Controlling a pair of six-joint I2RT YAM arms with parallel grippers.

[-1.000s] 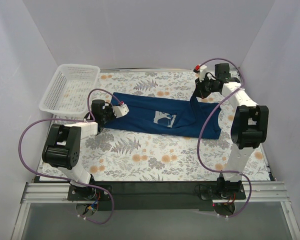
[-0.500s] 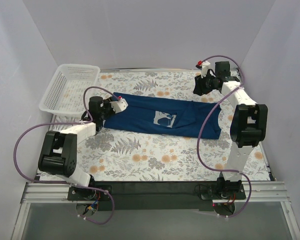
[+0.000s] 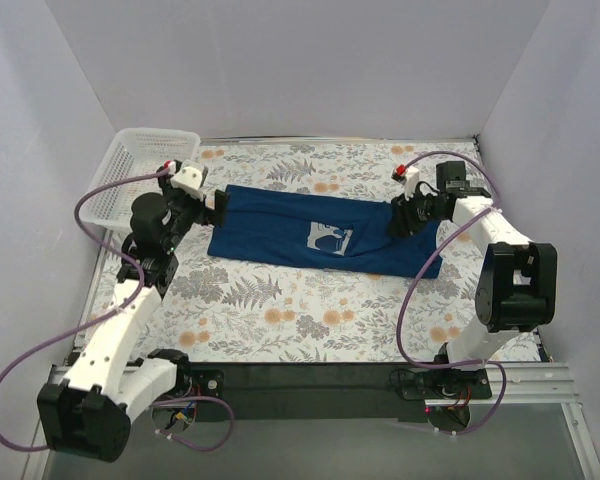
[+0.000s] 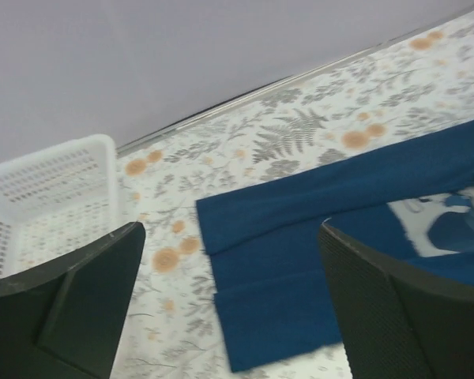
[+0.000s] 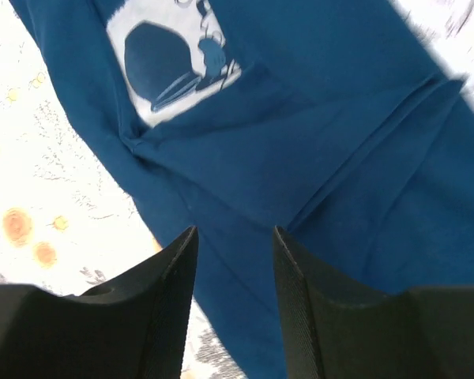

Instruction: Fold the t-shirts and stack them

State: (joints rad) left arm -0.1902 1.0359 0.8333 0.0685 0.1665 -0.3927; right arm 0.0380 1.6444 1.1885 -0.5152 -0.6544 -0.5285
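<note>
One dark navy t-shirt [image 3: 290, 222] lies flat on the floral table as a long folded band, its pale chest graphic [image 3: 330, 238] facing up. My left gripper [image 3: 216, 204] hovers just off the shirt's left end, jaws wide open and empty; in the left wrist view the gripper [image 4: 231, 237] frames the shirt's layered left edge [image 4: 284, 284]. My right gripper [image 3: 400, 220] hangs over the shirt's right part. In the right wrist view it [image 5: 235, 234] stands open above the creased cloth [image 5: 316, 158], with nothing between the fingers [image 5: 170, 276].
A white lattice basket [image 3: 140, 172] stands at the back left, also in the left wrist view [image 4: 55, 189]. White walls close in the table on three sides. Purple cables loop from both arms over the table's side edges.
Both grippers have opened and let go of the shirt. The raised right end now lies flat. My left arm has pulled back up and left; the right has come nearer.
</note>
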